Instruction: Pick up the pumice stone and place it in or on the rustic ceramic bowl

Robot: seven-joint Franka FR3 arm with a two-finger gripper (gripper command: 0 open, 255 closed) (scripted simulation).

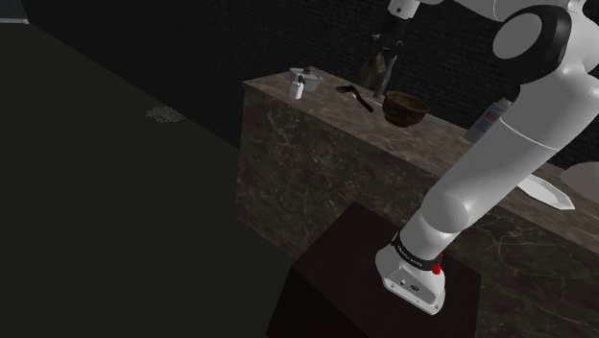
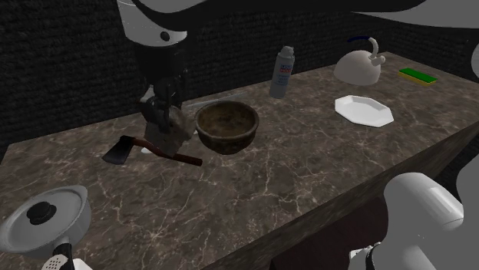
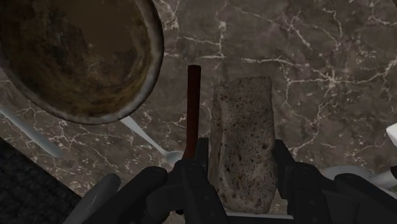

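- the gripper has its two black fingers clamped on the pumice stone, one on each long flank. the stone is a rough grey-brown block, and there is one of it.
- the stone's long axis runs out along the fingers, away from the hand, so it hangs roughly end-down. in the shoulder view it looks lifted clear of the marbled counter.
- below it lies one hatchet. its dark red handle passes just beside the stone in the wrist view.
- the relation that counts: the one brown bowl stands mouth up just beside the held stone, toward the second exterior view's right. nothing shows inside it.
- the stone is beside the bowl's rim, not over the hollow, so i judge a short sideways carry is needed before any release.
- farther along the counter, well apart from the gripper, are one spray bottle, one white plate, one white kettle and one green sponge.
- toward the opposite end stands one lidded pot.
- there is one arm only, so no choice of hand arises.
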